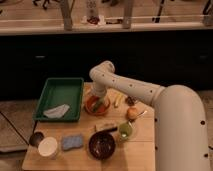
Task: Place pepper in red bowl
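The red bowl [88, 106] sits on the wooden table just right of the green tray. A slim green shape, which looks like the pepper [100, 106], lies inside the bowl. My gripper [96, 99] hangs straight down over the bowl, its fingers reaching into it at the pepper. The jaws stand open, and I cannot tell whether they touch the pepper. The white arm sweeps in from the right.
A green tray [60, 90] with a white cloth [56, 111] lies to the left. A dark bowl [102, 145], light-green cup [124, 131], blue sponge [73, 142] and white cup [48, 147] stand near the front. A pale yellow item [118, 100] and an orange fruit [132, 113] lie to the right.
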`<act>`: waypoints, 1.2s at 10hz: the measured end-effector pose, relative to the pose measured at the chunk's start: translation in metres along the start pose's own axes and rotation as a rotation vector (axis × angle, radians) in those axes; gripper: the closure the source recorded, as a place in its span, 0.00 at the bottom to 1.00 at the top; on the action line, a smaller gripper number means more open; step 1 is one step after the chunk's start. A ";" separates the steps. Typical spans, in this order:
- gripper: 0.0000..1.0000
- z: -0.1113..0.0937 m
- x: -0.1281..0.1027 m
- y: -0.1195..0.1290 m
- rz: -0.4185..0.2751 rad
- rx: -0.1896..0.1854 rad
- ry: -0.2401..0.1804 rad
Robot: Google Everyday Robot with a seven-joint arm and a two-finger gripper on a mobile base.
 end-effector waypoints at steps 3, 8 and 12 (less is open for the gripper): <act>0.20 0.000 0.000 0.000 0.000 -0.004 0.007; 0.20 -0.002 0.000 0.000 -0.005 0.016 0.027; 0.20 -0.003 0.001 0.001 -0.005 0.025 0.028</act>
